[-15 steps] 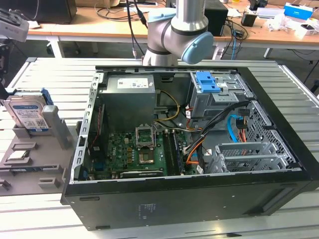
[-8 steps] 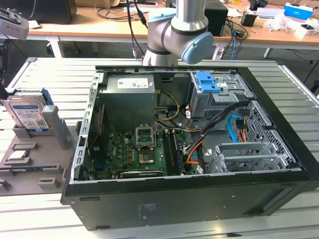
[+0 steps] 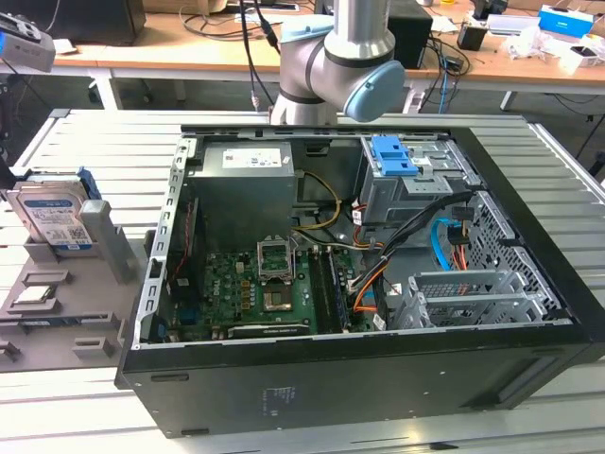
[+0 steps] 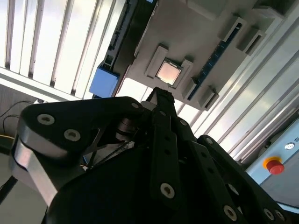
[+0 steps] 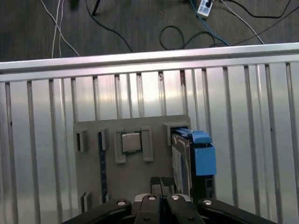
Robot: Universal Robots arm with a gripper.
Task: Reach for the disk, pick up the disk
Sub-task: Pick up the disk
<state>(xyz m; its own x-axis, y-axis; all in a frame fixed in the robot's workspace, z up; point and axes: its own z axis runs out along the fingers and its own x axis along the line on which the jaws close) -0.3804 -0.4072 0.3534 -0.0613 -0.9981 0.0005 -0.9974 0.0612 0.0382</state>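
First wrist view gives us the fingers [image 5: 155,183] pressed together tip to tip with nothing between them, clenched on air. They show in front of a grey holder [image 5: 140,172], and we cannot tell whether they touch it. Just beside them stands the disk [image 5: 179,156], set on edge in a slot of that holder. Its silver face with a pale label is turned toward the holder's middle, and a blue rail [image 5: 202,156] runs along its outer side. In a pocket nearer the holder's middle lies a square processor chip [image 5: 131,141], apart from the disk. The holder rests on a bench [image 5: 46,140] of pale metal slats. Past the bench's edge we see dark floor [image 5: 140,28] with loose cables. In the second wrist view, beyond the black linkage, a red button [image 4: 274,165] sits off to one side of the bench. In the exterior view the disk and holder lie at the exterior view's left, the disk upright with a slight lean and its label facing us. Just beside the holder stands an open computer case [image 3: 378,388] — motherboard, cables and a blue latch [image 3: 392,156] atop its drive cage. The arm [image 3: 340,66] rises behind the case.
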